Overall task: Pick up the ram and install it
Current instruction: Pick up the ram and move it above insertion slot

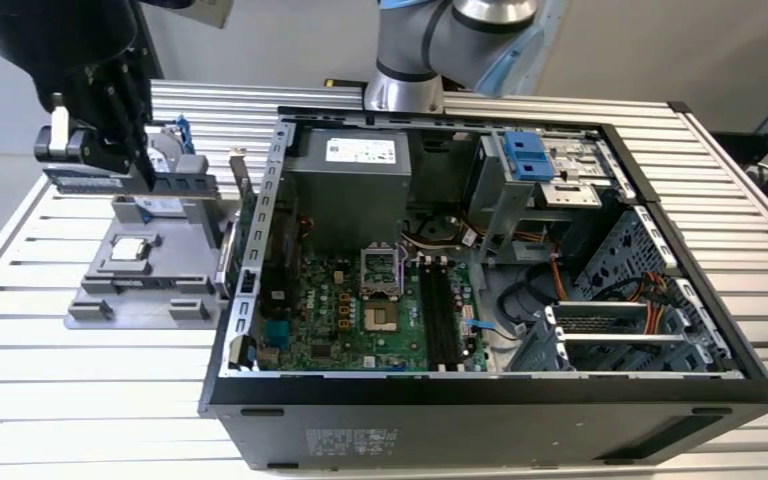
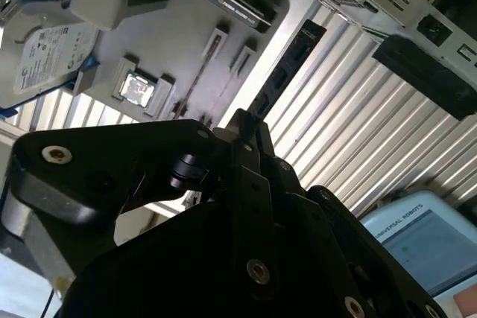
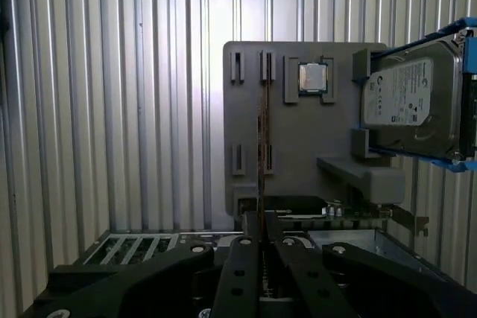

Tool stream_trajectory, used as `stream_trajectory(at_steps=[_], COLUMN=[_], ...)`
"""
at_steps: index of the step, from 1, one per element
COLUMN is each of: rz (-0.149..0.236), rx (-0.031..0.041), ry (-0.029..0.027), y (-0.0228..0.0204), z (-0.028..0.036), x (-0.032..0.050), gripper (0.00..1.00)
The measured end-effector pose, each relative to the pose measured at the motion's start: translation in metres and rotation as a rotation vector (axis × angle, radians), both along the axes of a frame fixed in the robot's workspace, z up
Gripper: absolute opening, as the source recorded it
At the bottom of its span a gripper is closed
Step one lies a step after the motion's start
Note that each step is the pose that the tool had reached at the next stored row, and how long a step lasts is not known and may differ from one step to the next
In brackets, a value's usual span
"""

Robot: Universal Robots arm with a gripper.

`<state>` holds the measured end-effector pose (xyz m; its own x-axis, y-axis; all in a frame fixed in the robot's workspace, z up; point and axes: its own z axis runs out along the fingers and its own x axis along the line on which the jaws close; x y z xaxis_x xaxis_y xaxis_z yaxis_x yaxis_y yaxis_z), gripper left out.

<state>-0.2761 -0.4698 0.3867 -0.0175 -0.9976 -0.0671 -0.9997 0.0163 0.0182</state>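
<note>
Exterior view looked down from high up, well back from grey holder [image 1: 144, 285]. Both wrist views faced holder [image 2: 171, 35] [image 3: 298, 139] from close above. Holder was common to all 3 cams.

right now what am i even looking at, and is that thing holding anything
A robot arm works at a ribbed metal table. One picture is from an outside camera, two from cameras at its wrist, looking past its black hand. On the table: an open black computer case and a grey holder tray with a small square silver chip and a boxy silver hard drive. A thin ram stick, seen edge-on, lines up with the hand; it is gripped.
</note>
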Motion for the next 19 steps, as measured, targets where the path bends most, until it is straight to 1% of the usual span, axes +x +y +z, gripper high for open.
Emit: stream_trajectory(at_steps=[15, 19], rz=[0.0, 0.0], rx=[-0.0001, -0.0001], ry=[0.0027, 0.0034], y=[0.0, 0.0], z=[0.0001, 0.0], x=[0.049, 0.0642], gripper=[0.0, 0.0])
